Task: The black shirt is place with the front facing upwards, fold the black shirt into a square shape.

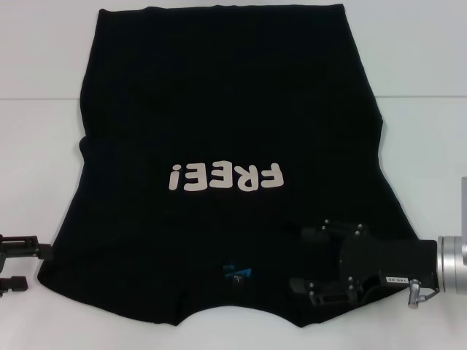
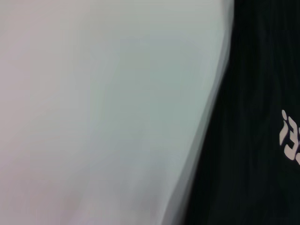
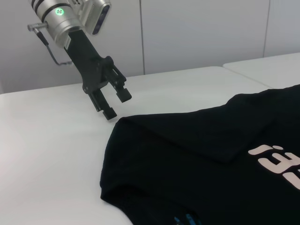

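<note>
One white table (image 1: 44, 146), black shirt (image 1: 233, 109) spread flat, pale wall (image 3: 187, 33) behind

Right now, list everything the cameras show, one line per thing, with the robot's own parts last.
black shirt: one, black, spread front-up over most of the table, collar end nearest the robot.
"FREE!" lettering: one print, pale pinkish, across the chest, upside down in the head view.
neck tag: one, blue, inside the collar at the near edge.
table: one, white, under the shirt, bare on either side of it.
wall: pale panels behind the table, right wrist view.
left gripper: one, black, fingers apart, just off the shirt's near left shoulder corner.
right gripper: one, black on a silver wrist, fingers apart, over the shirt's near right shoulder beside the collar.
</note>
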